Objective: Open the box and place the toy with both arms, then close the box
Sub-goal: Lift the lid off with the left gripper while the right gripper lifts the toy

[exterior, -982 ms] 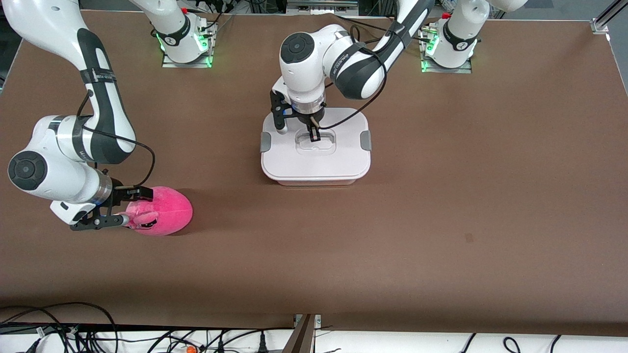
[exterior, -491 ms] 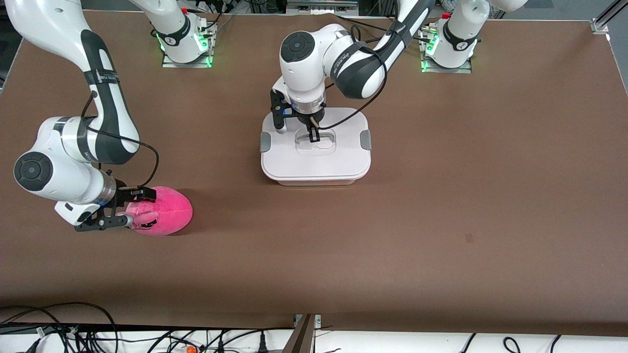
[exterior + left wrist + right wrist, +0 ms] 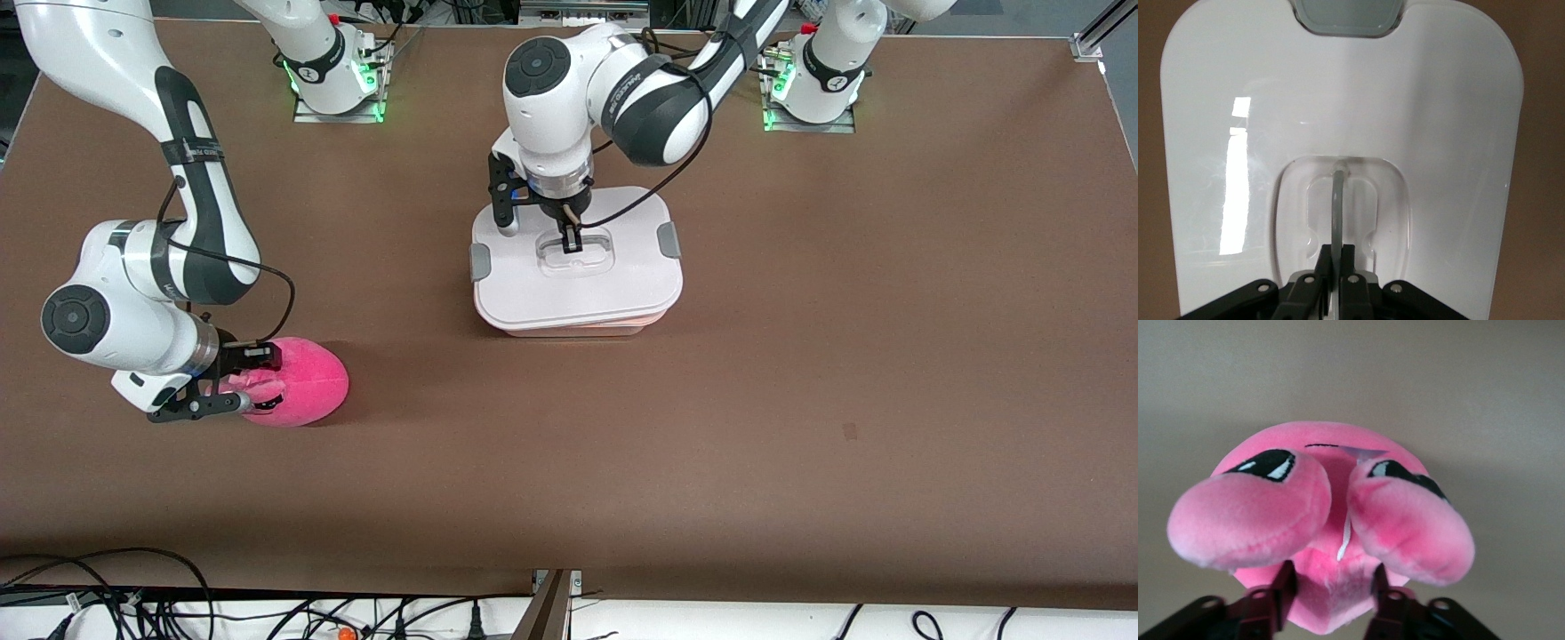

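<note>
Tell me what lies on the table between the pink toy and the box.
Nothing: in the front view, only bare brown table runs from the toy to the box.

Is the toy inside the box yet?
No: in the front view the toy lies on the table toward the right arm's end, with the right gripper around it, apart from the box.

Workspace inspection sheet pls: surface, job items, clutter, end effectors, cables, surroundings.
Surface: brown table, one small dark mark.
Job's things: white lid lifted askew above the pink box; pink toy on the table toward the right arm's end.
Clutter: nothing seen.
End effectors: left end effector shut on the lid's centre handle; right end effector closing on the toy's snout end.
Cables: a black cable along each arm.
Surroundings: loose cables below the table's near edge.
</note>
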{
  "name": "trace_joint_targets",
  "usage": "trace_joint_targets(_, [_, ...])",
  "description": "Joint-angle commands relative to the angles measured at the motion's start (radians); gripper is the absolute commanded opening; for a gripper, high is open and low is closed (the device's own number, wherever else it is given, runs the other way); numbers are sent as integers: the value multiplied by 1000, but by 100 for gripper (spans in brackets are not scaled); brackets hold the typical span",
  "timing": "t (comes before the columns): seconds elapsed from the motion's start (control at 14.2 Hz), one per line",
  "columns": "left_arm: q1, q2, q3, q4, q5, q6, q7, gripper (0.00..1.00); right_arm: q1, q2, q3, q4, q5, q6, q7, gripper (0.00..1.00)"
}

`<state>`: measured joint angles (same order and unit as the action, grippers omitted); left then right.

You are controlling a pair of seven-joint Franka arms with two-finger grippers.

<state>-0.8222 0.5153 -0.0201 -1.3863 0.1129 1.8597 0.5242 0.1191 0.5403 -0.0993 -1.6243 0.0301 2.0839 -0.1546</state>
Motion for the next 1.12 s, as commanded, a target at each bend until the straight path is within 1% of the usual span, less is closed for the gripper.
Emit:
trace_joint_targets(0.0, [108,-66,-8,43,-42,-118,112,0,-1,7,0,9,16,5,-22,28])
trace_joint_targets(0.07, [153,-92,-5,43,-80,-132,153,0,-1,7,0,9,16,4,-22,19])
trace_joint_targets(0.21, [251,-122,-1,46,-96,-167,248,0,1,7,0,17,14,-4,-40,0])
trace_joint_targets(0.28, [311,-126,-3,68,-99,-215,301,0,1,6,0,18,13,-4,-43,0])
trace_joint_targets(0.35, [372,-118,-4,132,-96,-268,377,0,2,4,0,20,10,-4,-45,0])
trace_joint_targets(0.42, [424,-115,3,166,-90,-324,472,0,5,1,1,20,8,-7,-48,0])
trace_joint_targets(0.56, [545,-115,5,185,-90,-355,645,0,20,-6,1,37,7,-21,-78,0])
trace_joint_targets(0.63, [599,-116,5,185,-87,-361,701,0,21,-8,1,52,8,-50,-107,0])
trace_joint_targets(0.77, [678,-116,6,190,-85,-378,781,0,30,-10,6,124,8,-161,-164,0])
trace_joint_targets(1.05, [797,-115,9,191,-82,-399,910,0,50,-10,53,283,2,-442,-386,0])
